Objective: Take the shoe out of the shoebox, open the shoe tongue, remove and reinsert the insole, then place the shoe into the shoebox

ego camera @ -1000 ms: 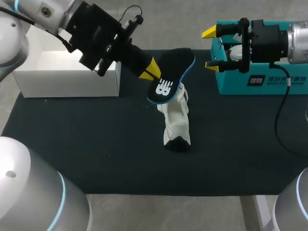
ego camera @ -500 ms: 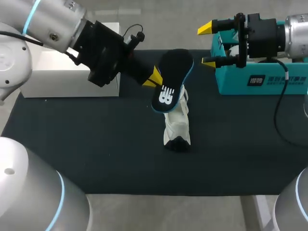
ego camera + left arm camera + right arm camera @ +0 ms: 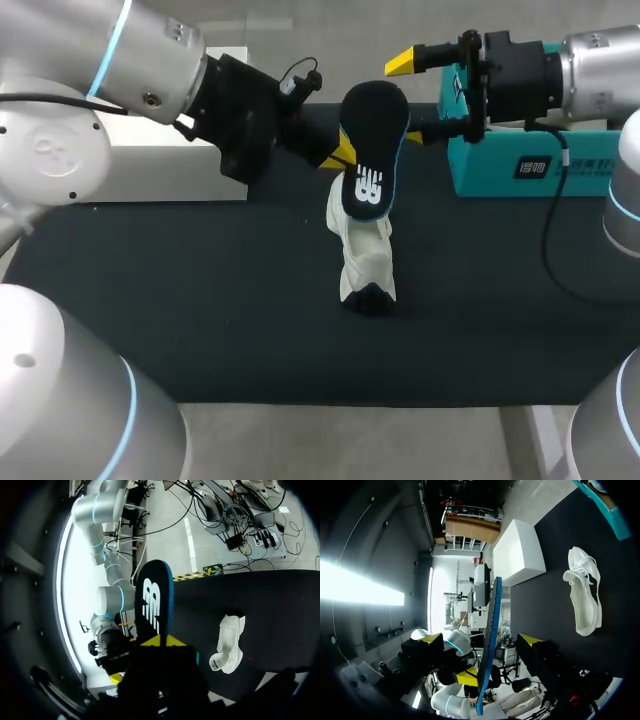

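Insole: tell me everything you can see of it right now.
The insole is thin and flat, black with a blue edge, and has a white logo toward its lower end. It is out of the white shoe, held steeply in the air above it by the left gripper, which is shut on its side. The right gripper is open near its upper end.

A fixed camera above and behind the robot looks down over the whole black-topped table; both wrist cameras face inward from opposite sides, the left closest to the blue-edged black insole, which all three share with the white laced sneaker.
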